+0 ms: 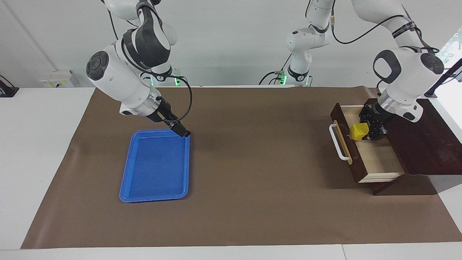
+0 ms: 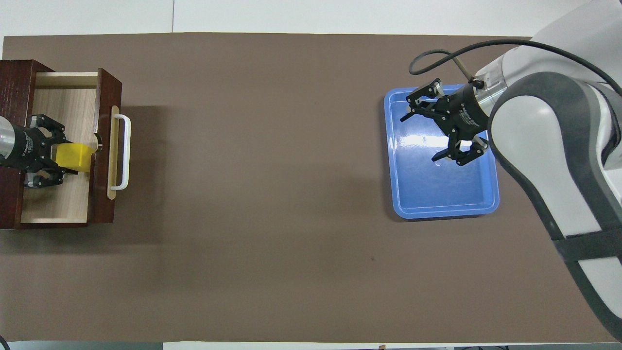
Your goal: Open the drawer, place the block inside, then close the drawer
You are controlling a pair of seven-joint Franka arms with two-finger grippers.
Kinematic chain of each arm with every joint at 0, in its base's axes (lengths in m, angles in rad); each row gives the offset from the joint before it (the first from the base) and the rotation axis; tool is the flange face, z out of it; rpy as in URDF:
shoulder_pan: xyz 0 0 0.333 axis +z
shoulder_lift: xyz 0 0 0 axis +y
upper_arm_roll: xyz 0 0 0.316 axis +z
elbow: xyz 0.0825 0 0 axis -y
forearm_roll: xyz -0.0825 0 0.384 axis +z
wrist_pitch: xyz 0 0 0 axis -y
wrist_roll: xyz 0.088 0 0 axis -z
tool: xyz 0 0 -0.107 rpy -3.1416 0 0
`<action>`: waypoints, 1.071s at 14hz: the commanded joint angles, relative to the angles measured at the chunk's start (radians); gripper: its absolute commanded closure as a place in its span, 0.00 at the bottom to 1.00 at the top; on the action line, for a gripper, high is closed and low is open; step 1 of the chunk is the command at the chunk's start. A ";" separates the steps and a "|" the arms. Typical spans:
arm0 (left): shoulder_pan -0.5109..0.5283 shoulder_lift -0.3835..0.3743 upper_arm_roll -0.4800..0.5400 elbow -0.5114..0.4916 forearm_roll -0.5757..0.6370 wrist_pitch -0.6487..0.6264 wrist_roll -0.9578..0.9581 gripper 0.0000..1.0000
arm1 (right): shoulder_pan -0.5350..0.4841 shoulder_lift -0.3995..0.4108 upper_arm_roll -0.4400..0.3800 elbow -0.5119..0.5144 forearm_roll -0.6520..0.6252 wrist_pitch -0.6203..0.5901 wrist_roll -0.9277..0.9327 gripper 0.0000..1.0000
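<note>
The left hand (image 1: 366, 131) is clamped on the block (image 1: 358, 131), a small yellow cube, and holds it over the open drawer (image 1: 377, 159), at about the height of the pale wood walls' top edges and just beside the drawer's front panel with its white handle (image 1: 338, 142). The block does not yet touch the drawer floor. The right hand (image 2: 444, 124) moves with its fingers spread wide, empty, over the blue tray (image 2: 440, 194), well apart from the left hand on the brown-covered counter (image 1: 252, 173).

The likely next step is the release. If the fingers part while the block hangs above the floor, it could bounce and settle tilted against the front panel. Lifting out carelessly, the left hand could catch the drawer's wall or front and drag the whole box. Closing then needs a push on the front; an off-centre push may skew the drawer and jam it.
</note>
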 commanded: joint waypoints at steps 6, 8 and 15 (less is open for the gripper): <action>-0.004 0.003 -0.004 0.115 -0.009 -0.087 0.051 0.00 | -0.144 -0.134 0.015 -0.027 -0.282 -0.131 -0.750 0.00; -0.140 0.071 -0.005 0.266 0.036 -0.179 -0.127 0.00 | -0.164 -0.182 0.018 -0.044 -0.346 -0.134 -0.887 0.00; -0.263 0.066 -0.002 0.098 0.261 -0.045 -0.287 0.00 | -0.318 -0.285 0.132 -0.059 -0.422 -0.189 -1.030 0.00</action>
